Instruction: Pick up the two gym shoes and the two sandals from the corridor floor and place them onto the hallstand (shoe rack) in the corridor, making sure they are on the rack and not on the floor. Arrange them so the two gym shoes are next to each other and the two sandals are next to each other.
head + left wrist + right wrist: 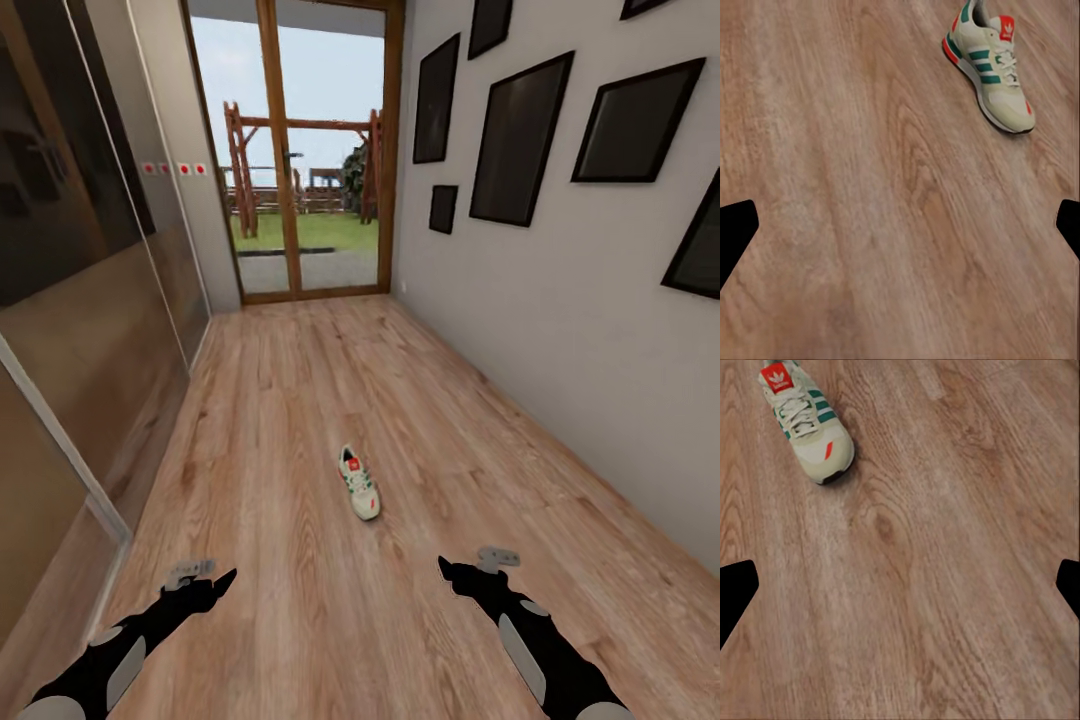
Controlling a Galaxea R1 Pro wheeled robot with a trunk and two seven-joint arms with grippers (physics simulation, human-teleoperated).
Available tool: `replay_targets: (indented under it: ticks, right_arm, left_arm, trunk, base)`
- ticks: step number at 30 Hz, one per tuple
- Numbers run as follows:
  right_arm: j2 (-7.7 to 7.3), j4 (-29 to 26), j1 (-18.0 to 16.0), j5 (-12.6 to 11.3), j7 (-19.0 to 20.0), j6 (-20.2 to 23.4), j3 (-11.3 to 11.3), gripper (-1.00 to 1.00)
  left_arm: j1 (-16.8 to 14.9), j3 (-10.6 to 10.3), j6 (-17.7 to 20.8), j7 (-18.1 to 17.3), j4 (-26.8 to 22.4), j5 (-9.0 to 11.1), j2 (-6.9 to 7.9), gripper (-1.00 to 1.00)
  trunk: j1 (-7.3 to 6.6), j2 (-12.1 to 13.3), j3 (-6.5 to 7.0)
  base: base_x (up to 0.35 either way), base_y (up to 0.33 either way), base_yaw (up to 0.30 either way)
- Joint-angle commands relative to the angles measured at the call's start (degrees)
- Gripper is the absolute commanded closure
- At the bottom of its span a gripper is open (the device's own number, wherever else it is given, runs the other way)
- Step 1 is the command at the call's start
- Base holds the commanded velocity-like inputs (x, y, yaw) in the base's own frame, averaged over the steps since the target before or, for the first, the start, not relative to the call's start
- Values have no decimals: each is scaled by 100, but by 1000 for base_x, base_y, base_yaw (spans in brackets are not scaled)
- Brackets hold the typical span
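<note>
You have a long corridor floor (300, 400) between the glass panel wall (80, 330) on your left and the picture wall (560, 320) on your right. One gym shoe (359, 483) lies mid-floor, ahead of both arms. Left gripper (210, 580) and right gripper (462, 572) hang spread wide, holding nothing.

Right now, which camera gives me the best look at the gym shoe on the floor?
The left wrist view: the gym shoe lies nearly whole there, side stripes, laces and toe clear. The right wrist view cuts off its heel end, showing tongue, laces and toe. The head view shows it whole but small, alone on the corridor floor ahead of both arms.
</note>
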Motion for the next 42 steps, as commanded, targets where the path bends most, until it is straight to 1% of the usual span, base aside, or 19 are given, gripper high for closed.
replay_targets:
  ticks: [1,15,20,42]
  right_arm:
    - [-5,-5,-3,-47,-2,23,21,-100]
    - [-1,-5,-4,-47,-7,48,21,-100]
    - [-2,-5,-3,-47,-7,60,21,-100]
    - [-6,-6,-3,-58,1,67,19,-100]
  left_arm:
    - [-2,22,3,-40,6,27,0,-100]
    - [-2,22,3,-40,2,27,0,-100]
    - [-2,22,3,-40,2,27,0,-100]
    - [-2,22,3,-39,2,27,0,-100]
  trunk:
    - [2,-2,-8]
    - [2,-2,-50]
    - [2,-2,-64]
    - [2,-2,-68]
  base:
    - [256,-52,-279]
    - [66,-10,-279]
    - [251,-8,-234]
    - [338,-120,-16]
